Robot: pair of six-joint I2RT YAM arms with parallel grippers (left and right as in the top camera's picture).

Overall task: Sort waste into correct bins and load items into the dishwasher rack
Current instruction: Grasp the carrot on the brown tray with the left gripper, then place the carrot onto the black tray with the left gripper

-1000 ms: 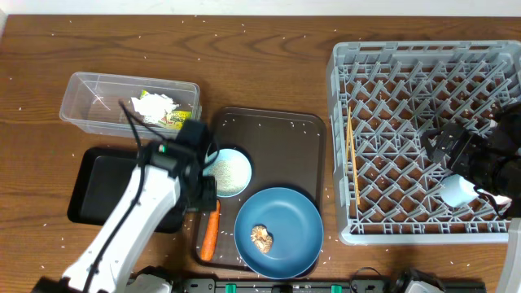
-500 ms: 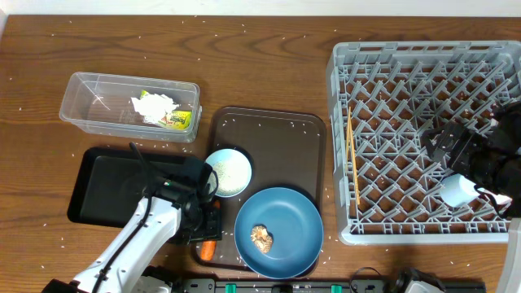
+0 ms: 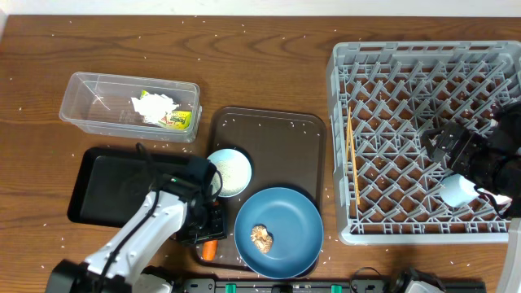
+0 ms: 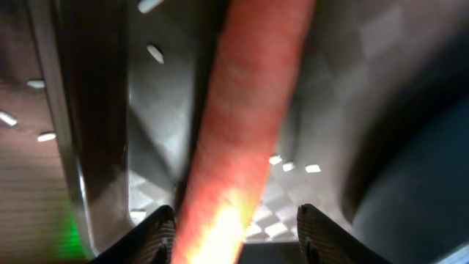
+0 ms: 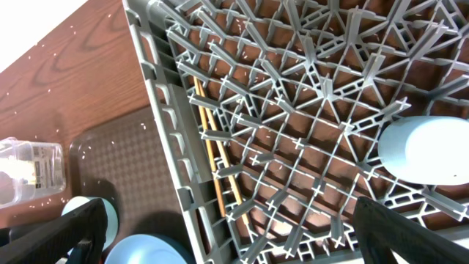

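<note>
The orange carrot (image 4: 249,110) lies on the brown serving tray's front left corner, its tip showing beside my left arm (image 3: 210,249). My left gripper (image 4: 238,224) is low over it, open. The carrot touches the left finger and a gap remains at the right finger. My right gripper (image 5: 234,233) hangs open and empty over the grey dishwasher rack (image 3: 391,81), near a light-blue cup (image 3: 457,190) lying inside. The blue plate (image 3: 285,220) holds a brown food lump (image 3: 261,237). A small pale bowl (image 3: 229,171) holds rice. The clear tub (image 3: 89,102) holds white paper (image 3: 152,106) and a wrapper (image 3: 181,120).
The black tray (image 3: 106,183) lies left of my left arm, below the tub. The brown serving tray (image 3: 277,134) carries the bowl, plate and carrot. Yellow chopsticks (image 3: 352,159) lie in the rack's left side. Rice grains are scattered over the wooden table.
My left arm has drawn back from beside the bowl towards the front edge and come down over the carrot, with its jaws a little narrower. The right arm has not moved.
</note>
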